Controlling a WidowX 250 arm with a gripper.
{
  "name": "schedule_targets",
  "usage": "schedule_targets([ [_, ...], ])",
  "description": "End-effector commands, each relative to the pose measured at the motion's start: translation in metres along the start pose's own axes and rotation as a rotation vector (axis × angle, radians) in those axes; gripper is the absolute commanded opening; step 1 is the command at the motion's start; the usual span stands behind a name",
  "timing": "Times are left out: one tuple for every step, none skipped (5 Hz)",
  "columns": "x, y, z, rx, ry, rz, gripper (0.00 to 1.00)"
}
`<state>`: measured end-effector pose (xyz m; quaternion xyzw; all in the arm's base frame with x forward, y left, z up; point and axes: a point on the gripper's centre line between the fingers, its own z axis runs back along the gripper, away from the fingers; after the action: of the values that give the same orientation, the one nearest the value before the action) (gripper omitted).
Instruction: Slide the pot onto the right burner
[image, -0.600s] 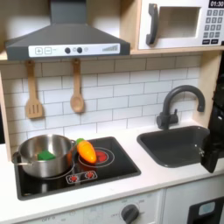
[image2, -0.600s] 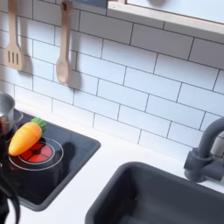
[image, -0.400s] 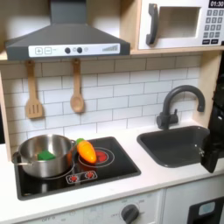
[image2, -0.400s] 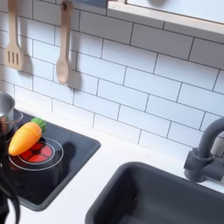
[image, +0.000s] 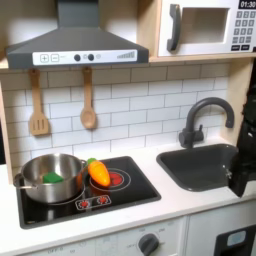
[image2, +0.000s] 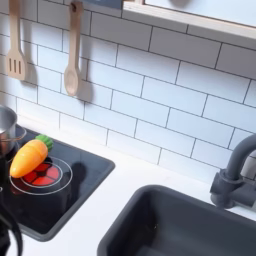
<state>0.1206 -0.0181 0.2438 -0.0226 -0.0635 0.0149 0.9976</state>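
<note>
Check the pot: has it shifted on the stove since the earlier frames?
No. In the first exterior view the pot sits on the left burner, beside the carrot, as before.

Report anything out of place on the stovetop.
The orange toy carrot lies across the red burner that the pot is meant for, in the way of a slide. A green item sits inside the pot. Nothing looks spilled or damaged.
</note>
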Motion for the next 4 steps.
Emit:
schedule_targets([
  [0.012,0.004,0.006,-0.007,-0.019,0.027,1.00],
  [0.025,0.009,0.009,-0.025,-0.028,0.046,1.00],
  [0.036,0.014,0.004,-0.029,-0.022,0.055,1.00],
  [0.053,0.022,0.001,-0.027,-0.071,0.068,1.00],
])
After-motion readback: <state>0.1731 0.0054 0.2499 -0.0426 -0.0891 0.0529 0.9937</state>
